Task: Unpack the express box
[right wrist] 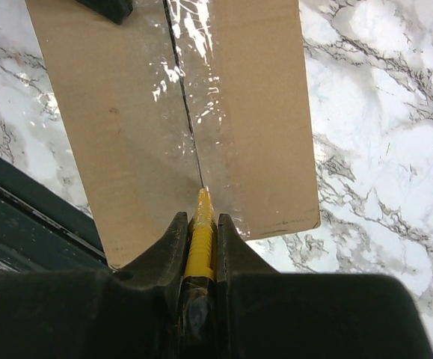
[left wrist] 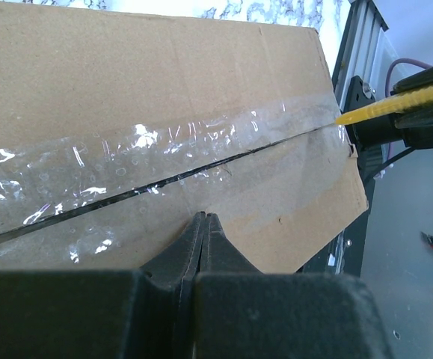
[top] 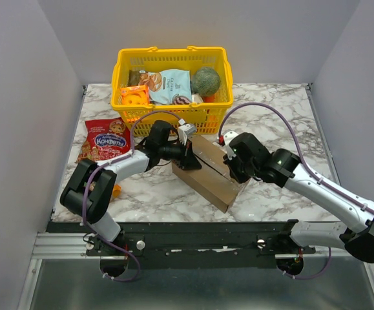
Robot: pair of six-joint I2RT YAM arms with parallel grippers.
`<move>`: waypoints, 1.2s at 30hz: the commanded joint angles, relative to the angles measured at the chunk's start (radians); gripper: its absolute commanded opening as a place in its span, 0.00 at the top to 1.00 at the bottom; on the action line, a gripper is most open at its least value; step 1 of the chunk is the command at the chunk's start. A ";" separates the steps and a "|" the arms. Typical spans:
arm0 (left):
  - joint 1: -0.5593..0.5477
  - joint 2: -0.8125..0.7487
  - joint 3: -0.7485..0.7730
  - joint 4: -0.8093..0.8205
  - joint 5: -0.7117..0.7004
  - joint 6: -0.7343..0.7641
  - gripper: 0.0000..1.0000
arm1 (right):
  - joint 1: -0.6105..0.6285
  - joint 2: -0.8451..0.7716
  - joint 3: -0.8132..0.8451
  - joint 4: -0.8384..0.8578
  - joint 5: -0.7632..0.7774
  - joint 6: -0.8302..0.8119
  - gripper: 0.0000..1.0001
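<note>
1. The right gripper (right wrist: 201, 224) is clamped on a yellow cutter (right wrist: 200, 243), which stands out past the fingertips between the two fingers.
2. The cutter's tip touches the taped seam (right wrist: 186, 112) at the near end of the express box (right wrist: 253, 112), right where the dark slit between the flaps begins.
3. The left gripper (left wrist: 203, 224) has its fingers pressed together with nothing visible between them. Its tips lie over the box top, just beside the seam, at the opposite end from the cutter. Whether they press on the cardboard cannot be told.
4. The express box lies flat on the marble table (top: 277, 123), between the two grippers, turned at an angle to the table edge. Its flaps are down, and the clear, wrinkled tape is cut open along the slit, up to the cutter's tip.
5. The box's far end sits just in front of the yellow basket (top: 119, 71), which stands at the back of the table.
6. The basket holds a pale blue snack bag (top: 170, 86), a round green item (top: 207, 81) and an orange packet (top: 135, 97), among other things too small to tell.
7. A red sweets bag (top: 106, 139) lies flat on the table left of the box, beside the left arm.
</note>
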 commanded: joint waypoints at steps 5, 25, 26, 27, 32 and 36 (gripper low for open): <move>0.009 0.062 0.015 -0.076 -0.107 0.051 1.00 | 0.005 -0.014 0.048 -0.203 -0.001 -0.007 1.00; 0.020 0.068 0.016 -0.076 -0.113 0.056 1.00 | 0.003 0.040 0.123 -0.276 -0.051 -0.001 0.99; 0.021 0.066 0.013 -0.076 -0.113 0.054 1.00 | 0.003 0.042 0.128 -0.281 -0.051 -0.003 1.00; 0.023 0.066 0.012 -0.076 -0.113 0.056 1.00 | 0.003 0.043 0.129 -0.282 -0.050 -0.001 1.00; 0.024 0.063 0.025 -0.075 -0.099 0.048 1.00 | 0.005 0.034 0.144 -0.295 0.020 -0.015 1.00; 0.024 0.031 0.061 -0.081 -0.055 0.047 1.00 | -0.011 0.016 0.143 -0.284 0.096 -0.064 1.00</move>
